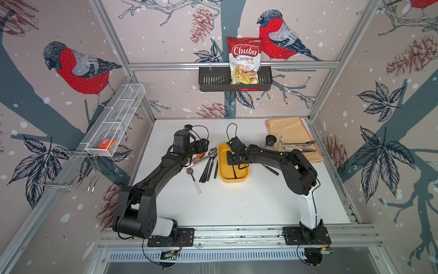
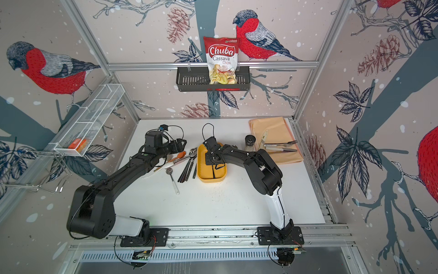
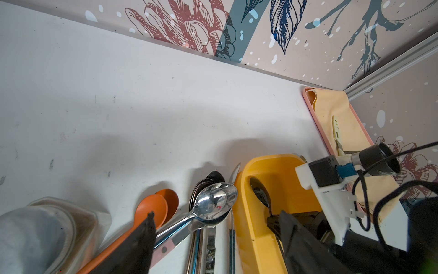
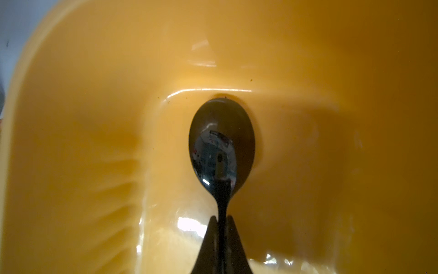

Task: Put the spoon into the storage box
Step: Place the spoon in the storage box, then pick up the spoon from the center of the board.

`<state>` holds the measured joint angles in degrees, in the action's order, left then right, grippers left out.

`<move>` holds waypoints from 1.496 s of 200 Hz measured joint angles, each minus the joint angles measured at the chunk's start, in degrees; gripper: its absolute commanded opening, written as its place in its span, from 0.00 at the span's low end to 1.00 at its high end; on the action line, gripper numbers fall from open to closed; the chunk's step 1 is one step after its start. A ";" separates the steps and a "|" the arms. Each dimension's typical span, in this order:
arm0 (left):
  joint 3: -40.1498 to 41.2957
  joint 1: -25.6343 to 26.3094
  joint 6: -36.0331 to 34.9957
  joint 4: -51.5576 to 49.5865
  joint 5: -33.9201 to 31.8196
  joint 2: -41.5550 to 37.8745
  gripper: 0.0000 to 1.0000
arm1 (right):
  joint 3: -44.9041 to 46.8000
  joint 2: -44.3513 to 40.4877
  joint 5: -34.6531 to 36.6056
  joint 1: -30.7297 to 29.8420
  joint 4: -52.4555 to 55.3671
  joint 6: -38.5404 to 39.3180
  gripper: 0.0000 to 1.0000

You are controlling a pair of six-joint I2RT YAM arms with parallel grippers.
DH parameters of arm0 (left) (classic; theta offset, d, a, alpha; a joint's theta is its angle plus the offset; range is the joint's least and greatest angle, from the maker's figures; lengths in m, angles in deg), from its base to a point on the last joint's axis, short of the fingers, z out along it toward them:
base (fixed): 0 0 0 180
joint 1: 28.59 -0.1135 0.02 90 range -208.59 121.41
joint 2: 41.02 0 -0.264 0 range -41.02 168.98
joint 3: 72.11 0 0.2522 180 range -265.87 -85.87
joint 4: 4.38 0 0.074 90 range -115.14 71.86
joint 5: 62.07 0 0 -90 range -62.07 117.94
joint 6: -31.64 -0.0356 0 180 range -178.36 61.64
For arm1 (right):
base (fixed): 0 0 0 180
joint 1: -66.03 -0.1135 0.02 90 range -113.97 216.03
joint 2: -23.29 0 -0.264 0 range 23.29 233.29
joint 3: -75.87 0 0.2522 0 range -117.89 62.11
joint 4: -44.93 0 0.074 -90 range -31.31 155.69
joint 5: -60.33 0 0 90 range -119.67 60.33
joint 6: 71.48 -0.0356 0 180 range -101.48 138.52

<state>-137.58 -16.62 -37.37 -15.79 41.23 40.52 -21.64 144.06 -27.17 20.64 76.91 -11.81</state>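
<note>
Spoon (image 4: 222, 147) down in the storage box (image 4: 71, 142), bowl at the far end wall, and the right gripper (image 4: 221, 221) has its fingers (image 4: 233, 239) pinched on the slim dark neck just behind that bowl. That narrow hold looks deliberate to me: it keeps the spoon lined up lengthways with the long yellow tray so the handle (image 1: 235, 172) can lie flat inside the low walls, as it seems to in a top view. Whether the grip is loosening I cannot tell; the fingers still sit against the metal. Over on the other side, the left gripper (image 3: 213, 242) hangs with its fingers spread wide and empty above the row of spare cutlery (image 1: 209, 163) lying just beside the box on the white desk (image 1: 237, 204), likely parked clear of the drop. Up on the back wall, a snack bag (image 1: 244, 59) stands in the black basket (image 1: 213, 79), reading "Chuba Cassava Chips". Release looks like what remains.
</note>
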 measured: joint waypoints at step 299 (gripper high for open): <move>-8.96 6.08 -4.52 -2.56 -2.97 8.28 0.84 | 20.35 -22.05 -10.29 26.18 13.09 39.43 0.57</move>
<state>-146.54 -10.55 -41.89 -18.34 38.26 48.81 -1.29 122.01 -37.46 46.82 90.00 27.62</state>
